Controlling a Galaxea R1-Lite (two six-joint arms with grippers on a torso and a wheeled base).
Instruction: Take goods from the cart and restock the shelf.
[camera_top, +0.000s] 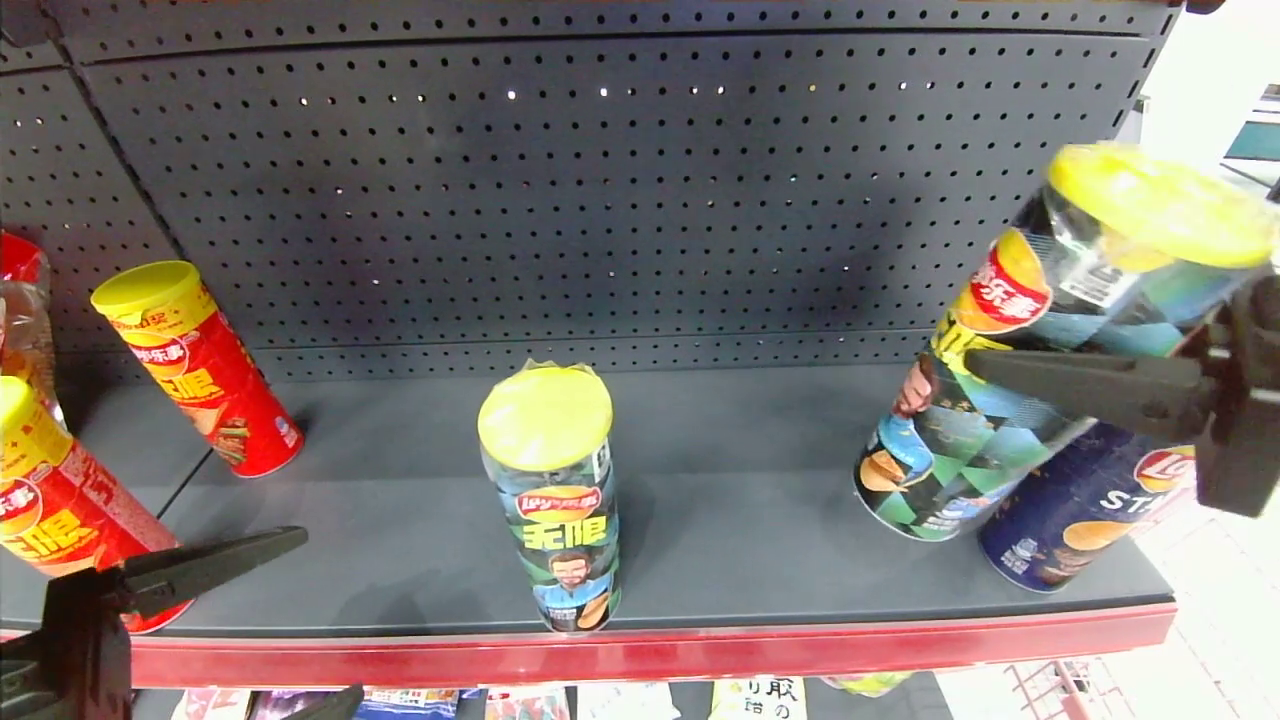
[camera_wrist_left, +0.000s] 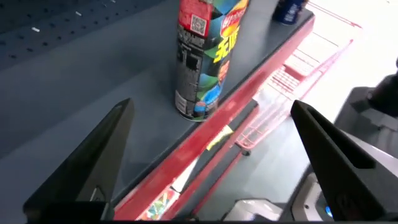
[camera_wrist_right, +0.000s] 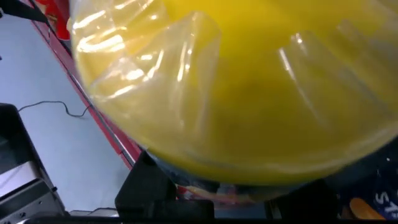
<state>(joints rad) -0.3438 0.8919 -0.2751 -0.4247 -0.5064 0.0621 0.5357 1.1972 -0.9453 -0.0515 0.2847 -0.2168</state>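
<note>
My right gripper (camera_top: 1000, 350) is clamped on a green can (camera_top: 960, 420), which is tilted, lid up, base at the shelf's (camera_top: 760, 500) right end, just beside a blue can (camera_top: 1080, 510). My left gripper (camera_wrist_left: 208, 118) is wide open and empty, low at the shelf's front edge, near a second green can (camera_top: 560, 520).

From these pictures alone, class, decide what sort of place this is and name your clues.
Probably a shop aisle: a pegboard-backed shelf with a red front edge, yellow-lidded crisp tubes standing on it, and a wire cart nearby.

Can (camera_top: 560, 500) on shelf (camera_top: 750, 500), mid-width (front edge)
</note>
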